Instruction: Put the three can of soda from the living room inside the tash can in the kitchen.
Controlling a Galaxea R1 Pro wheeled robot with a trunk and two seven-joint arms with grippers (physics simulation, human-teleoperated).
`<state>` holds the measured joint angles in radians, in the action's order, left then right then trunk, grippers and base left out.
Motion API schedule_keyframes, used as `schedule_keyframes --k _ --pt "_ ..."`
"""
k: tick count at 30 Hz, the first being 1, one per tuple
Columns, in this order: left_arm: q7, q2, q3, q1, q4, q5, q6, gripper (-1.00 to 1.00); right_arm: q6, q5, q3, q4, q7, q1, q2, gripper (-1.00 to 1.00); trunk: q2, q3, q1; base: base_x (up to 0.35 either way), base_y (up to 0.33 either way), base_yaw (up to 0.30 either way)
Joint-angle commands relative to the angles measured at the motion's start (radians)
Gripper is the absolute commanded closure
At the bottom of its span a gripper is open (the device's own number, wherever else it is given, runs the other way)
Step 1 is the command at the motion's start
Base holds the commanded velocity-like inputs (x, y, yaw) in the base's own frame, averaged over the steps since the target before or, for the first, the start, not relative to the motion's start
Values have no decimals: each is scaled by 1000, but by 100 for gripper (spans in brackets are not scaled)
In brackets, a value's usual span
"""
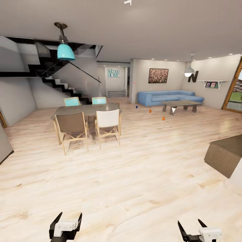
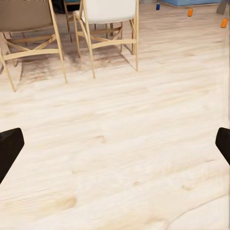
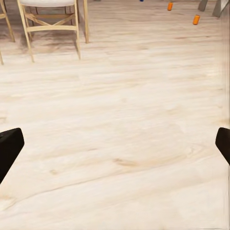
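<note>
Two orange soda cans stand on the light wood floor far ahead, one (image 1: 150,110) closer to the blue sofa (image 1: 168,97), the other (image 1: 163,118) in front of the low coffee table (image 1: 179,105). The left wrist view picks them up as small orange dots (image 2: 190,12) (image 2: 224,22), as does the right wrist view (image 3: 170,6) (image 3: 196,19). A third can and the trash can are out of view. My left gripper (image 1: 70,215) (image 2: 115,143) and right gripper (image 1: 190,222) (image 3: 115,143) hang low over bare floor, both open and holding nothing.
A dining table (image 1: 85,110) with several wooden folding chairs (image 1: 72,129) stands ahead on the left. A small blue object (image 1: 136,107) sits on the floor near the sofa. A dark counter corner (image 1: 225,156) juts in at the right. Stairs (image 1: 64,85) rise at the back left.
</note>
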<state>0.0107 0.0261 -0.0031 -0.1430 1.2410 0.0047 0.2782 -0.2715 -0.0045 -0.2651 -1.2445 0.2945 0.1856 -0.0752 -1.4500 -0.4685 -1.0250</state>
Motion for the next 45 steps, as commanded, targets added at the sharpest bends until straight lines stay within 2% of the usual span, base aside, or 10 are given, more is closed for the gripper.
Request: schedule_keyframes --k 1,45 --pt "0 0 0 0 0 0 0 -100 0 0 0 0 0 0 0 -100 0 0 0 8 156 -218" --pt "3 0 0 -1 -1 -4 0 -100 0 -2 -6 4 0 0 0 -100 0 17 0 1 295 -233"
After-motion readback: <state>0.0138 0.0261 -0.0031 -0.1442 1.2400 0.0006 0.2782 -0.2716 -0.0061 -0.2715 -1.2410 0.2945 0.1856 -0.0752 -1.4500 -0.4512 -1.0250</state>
